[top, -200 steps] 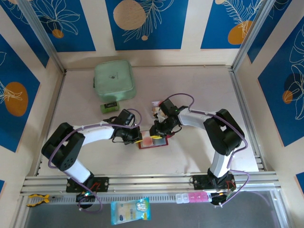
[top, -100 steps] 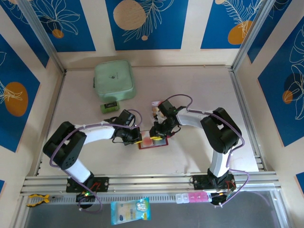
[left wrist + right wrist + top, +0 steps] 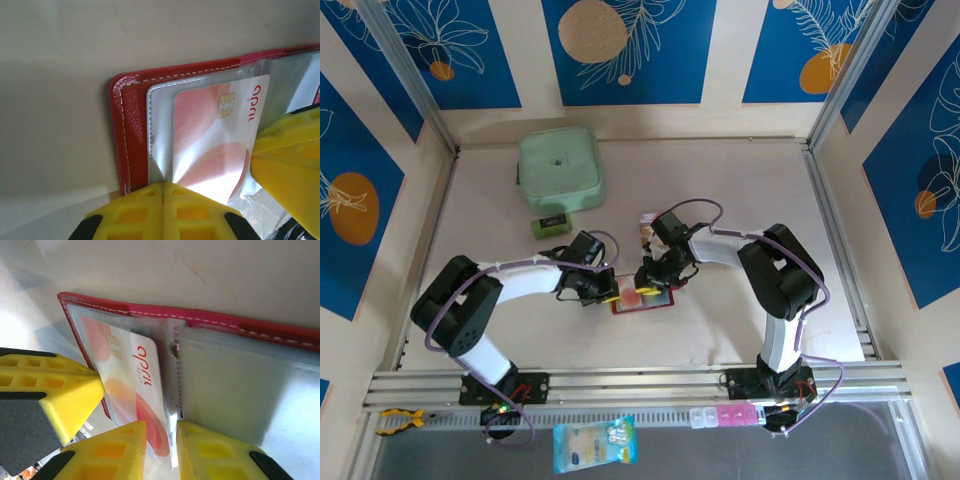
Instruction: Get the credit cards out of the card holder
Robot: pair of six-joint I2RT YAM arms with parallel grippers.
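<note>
The dark-red card holder (image 3: 658, 301) lies open mid-table, its clear sleeves facing up. A whitish credit card (image 3: 215, 135) with red-orange marks and a chip sticks partway out of a sleeve. My left gripper (image 3: 164, 187) is shut, pinching the clear sleeve at the card holder's (image 3: 120, 130) left edge. My right gripper (image 3: 161, 440) stands narrowly open, with the end of the card (image 3: 135, 375) and a sleeve edge in the gap between its fingers. In the top view both grippers, left (image 3: 616, 291) and right (image 3: 645, 283), meet over the card holder.
A mint-green square zip case (image 3: 560, 168) sits at the back left, with a small green-and-black block (image 3: 551, 224) in front of it. A small card-like item (image 3: 647, 228) lies on the table just behind the right gripper. Metal rails border the table.
The right arm's elbow has drifted slightly left. Both grippers stay at the card holder, and the card holder has not moved.
</note>
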